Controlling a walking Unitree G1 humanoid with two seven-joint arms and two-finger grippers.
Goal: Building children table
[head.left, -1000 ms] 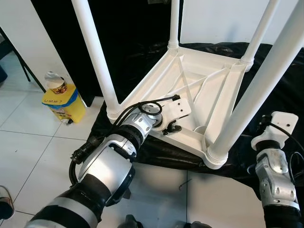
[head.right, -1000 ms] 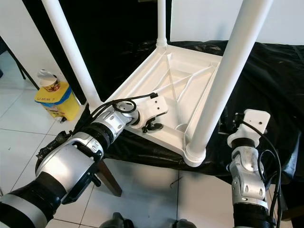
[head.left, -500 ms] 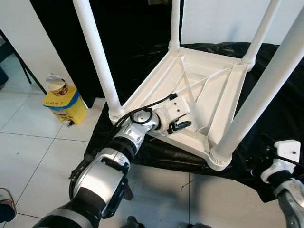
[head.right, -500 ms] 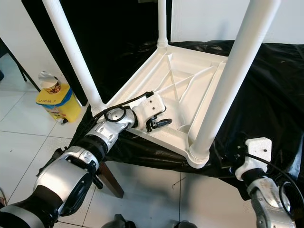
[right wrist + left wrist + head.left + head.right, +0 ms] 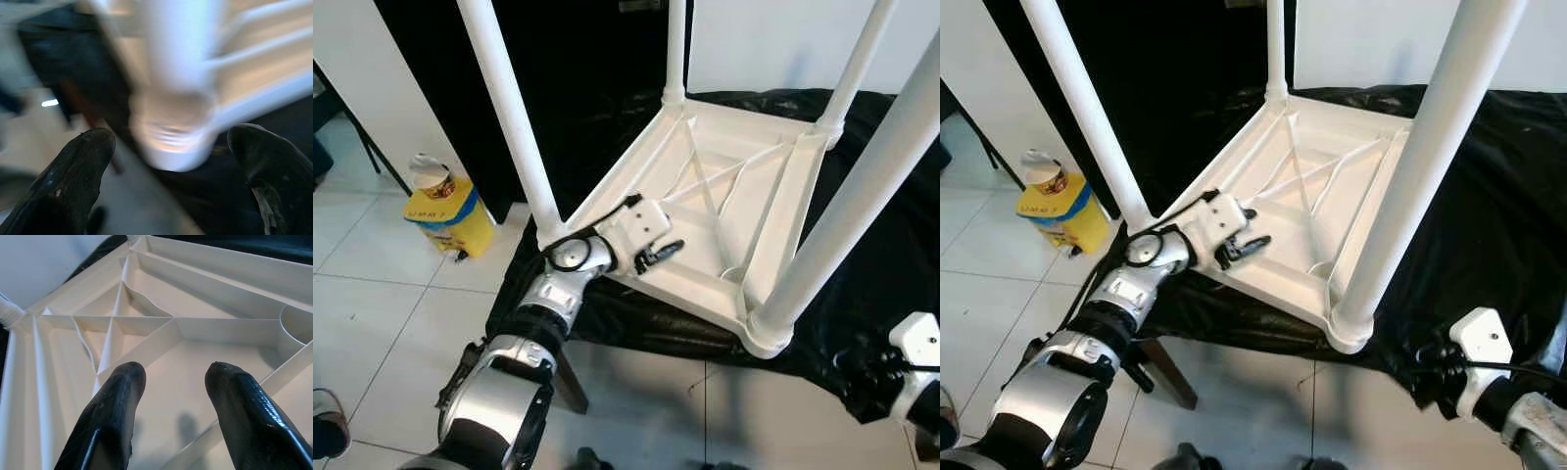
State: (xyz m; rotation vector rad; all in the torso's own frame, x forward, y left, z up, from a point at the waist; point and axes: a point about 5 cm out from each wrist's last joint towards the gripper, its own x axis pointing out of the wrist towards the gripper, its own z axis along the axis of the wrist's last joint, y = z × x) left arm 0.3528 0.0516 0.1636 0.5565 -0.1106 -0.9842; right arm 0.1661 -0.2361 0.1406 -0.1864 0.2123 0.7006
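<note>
The white children's table lies upside down on a black cloth, its four round legs pointing up. My left gripper rests open at the near left rim, beside the near left leg. In the left wrist view its fingertips hover apart over the ribbed underside, holding nothing. My right gripper hangs low at the right, over the black cloth and apart from the table. In the blurred right wrist view, the right gripper is open and faces the near right leg's base.
A yellow container with a cup on top stands on the white tiled floor to the left. A black backdrop hangs behind the table. A brown furniture leg shows under the cloth. A shoe lies at the lower left.
My right arm has swung its gripper round towards the table's near corner. My left arm has risen a little, its gripper staying at the near rim.
</note>
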